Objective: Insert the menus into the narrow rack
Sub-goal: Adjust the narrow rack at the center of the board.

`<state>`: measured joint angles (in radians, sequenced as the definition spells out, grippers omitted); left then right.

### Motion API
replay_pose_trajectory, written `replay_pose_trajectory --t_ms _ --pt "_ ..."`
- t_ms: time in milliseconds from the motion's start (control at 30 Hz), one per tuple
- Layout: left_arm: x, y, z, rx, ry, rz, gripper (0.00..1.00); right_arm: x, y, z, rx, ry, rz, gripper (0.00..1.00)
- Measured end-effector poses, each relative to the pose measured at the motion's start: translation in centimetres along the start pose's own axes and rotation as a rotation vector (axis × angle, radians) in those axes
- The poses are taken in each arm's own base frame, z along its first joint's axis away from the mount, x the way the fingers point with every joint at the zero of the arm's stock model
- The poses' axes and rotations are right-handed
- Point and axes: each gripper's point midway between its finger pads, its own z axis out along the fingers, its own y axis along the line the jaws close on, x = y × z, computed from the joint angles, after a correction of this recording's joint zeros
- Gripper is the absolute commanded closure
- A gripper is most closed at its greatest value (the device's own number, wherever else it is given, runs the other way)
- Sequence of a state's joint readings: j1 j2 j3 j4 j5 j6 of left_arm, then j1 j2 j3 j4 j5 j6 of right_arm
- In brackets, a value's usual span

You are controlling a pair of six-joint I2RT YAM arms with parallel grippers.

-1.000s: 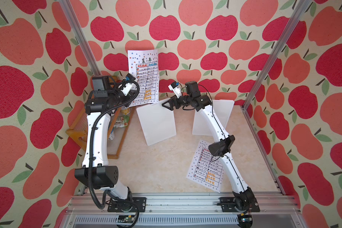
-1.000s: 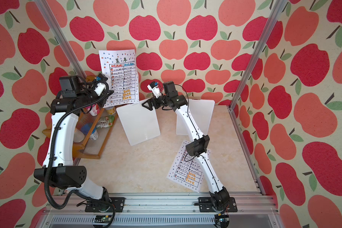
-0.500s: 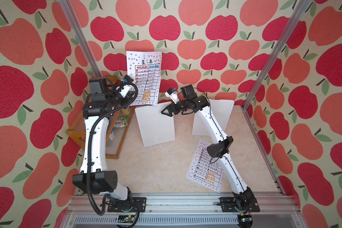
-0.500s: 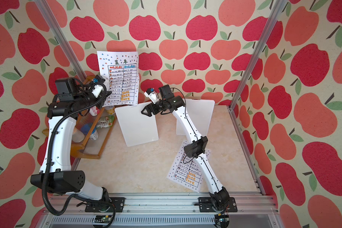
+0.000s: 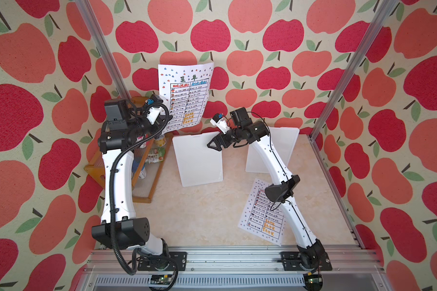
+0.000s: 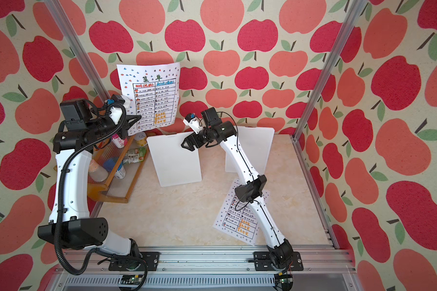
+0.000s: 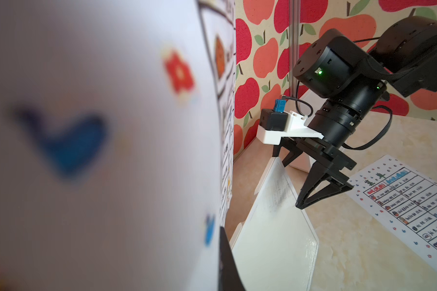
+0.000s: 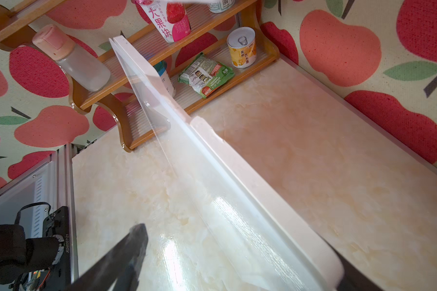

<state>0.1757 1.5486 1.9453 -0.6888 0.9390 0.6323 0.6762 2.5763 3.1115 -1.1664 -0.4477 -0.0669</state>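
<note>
Top views both show the left pincer [image 5: 168, 119] clamped on one menu [image 5: 187, 93], now hoisted higher. The right pincer [image 5: 214, 147], wide open, has slid astride the rack [image 5: 199, 163] rim, probably to steady it. The second menu [image 5: 259, 216] lies flat on the counter [image 5: 199, 216].

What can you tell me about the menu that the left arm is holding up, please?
The menu is a white paper sheet with a border of small coloured marks, a green Chinese title, a black-lined two-column table and orange text low down. It stands upright in the air, slightly curled, print facing the top views, in front of the apple-patterned wall. Only the left claw touches it, shut on its lower corner.
</note>
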Motion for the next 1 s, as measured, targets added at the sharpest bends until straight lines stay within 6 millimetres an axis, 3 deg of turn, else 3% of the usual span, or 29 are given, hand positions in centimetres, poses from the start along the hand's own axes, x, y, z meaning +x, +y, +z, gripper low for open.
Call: replay_pose_trajectory --t_ms 300,600,800,1000 --pt "0.5 -1.1 0.4 0.128 -0.044 -0.084 1.0 -3.7 -0.3 -3.2 0.004 -0.133 -0.072 0.04" --pt "0.2 -1.5 0.2 0.168 -0.063 -0.1 1.0 -8.6 0.8 -5.2 -0.083 -0.339 -0.162 0.08" --pt "1.2 -1.2 0.9 0.18 -0.05 -0.127 1.0 -11.0 2.3 -6.4 -0.154 -0.447 -0.203 0.18" --pt "2.3 -0.6 1.6 0.186 -0.032 -0.157 1.0 -12.4 3.3 -7.3 -0.2 -0.508 -0.224 0.38"
